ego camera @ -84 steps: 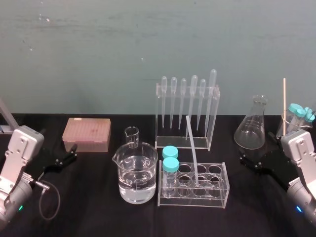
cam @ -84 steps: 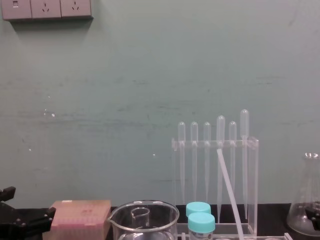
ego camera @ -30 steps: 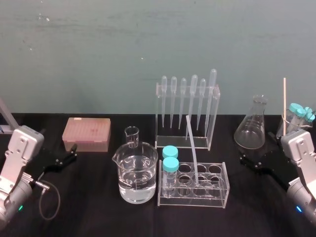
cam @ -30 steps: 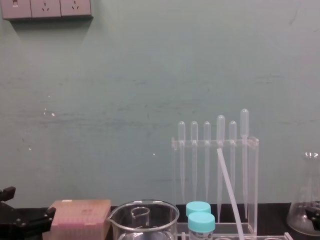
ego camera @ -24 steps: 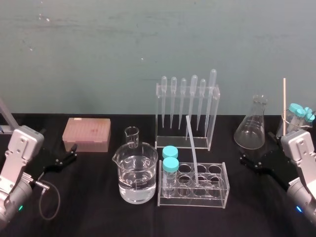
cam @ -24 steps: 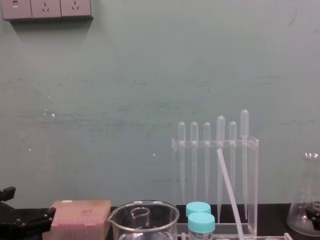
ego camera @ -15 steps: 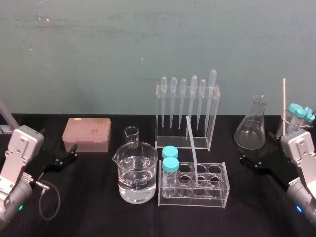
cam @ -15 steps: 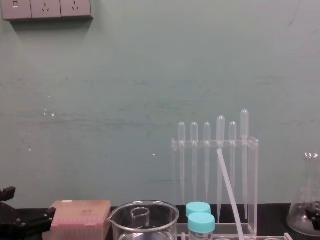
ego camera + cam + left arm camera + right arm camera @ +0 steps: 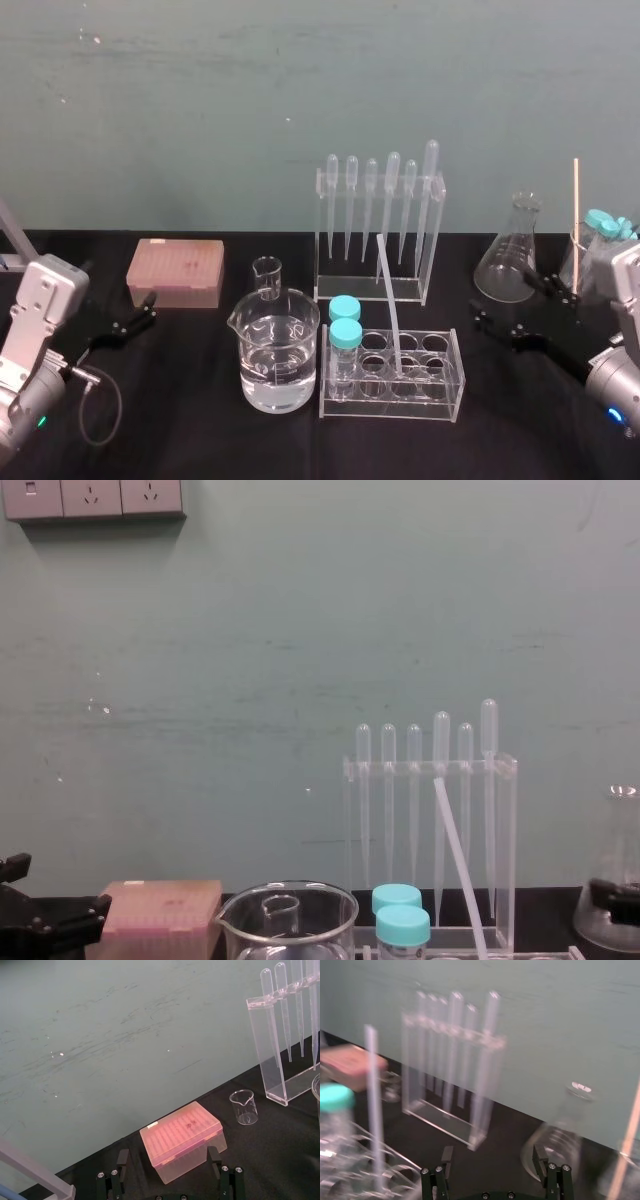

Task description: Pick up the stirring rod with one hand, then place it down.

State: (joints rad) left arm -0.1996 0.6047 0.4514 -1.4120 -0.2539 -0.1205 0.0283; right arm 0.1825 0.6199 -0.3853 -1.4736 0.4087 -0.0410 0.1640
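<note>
The stirring rod (image 9: 390,305) is a thin translucent-white rod that stands slanted in the clear test tube rack (image 9: 440,392), its top clear of the pipette rack (image 9: 378,225). It also rises past the pipettes in the chest view as the stirring rod (image 9: 455,855), and appears blurred in the right wrist view as the stirring rod (image 9: 373,1105). My right gripper (image 9: 500,293) hovers open to the right of the tube rack, in front of the conical flask (image 9: 508,262), with nothing between its fingers (image 9: 538,1156). My left gripper (image 9: 140,312) rests open and empty at the far left, near the pink tip box (image 9: 182,1137).
A large beaker of water (image 9: 278,350) and a small empty beaker (image 9: 266,275) stand left of the tube rack, which holds two blue-capped tubes (image 9: 345,335). At the far right, a wooden stick (image 9: 576,215) stands in a beaker with more capped tubes.
My right arm has lifted and turned, and its open gripper has moved left toward the tube rack. The stirring rod and my left arm have stayed put.
</note>
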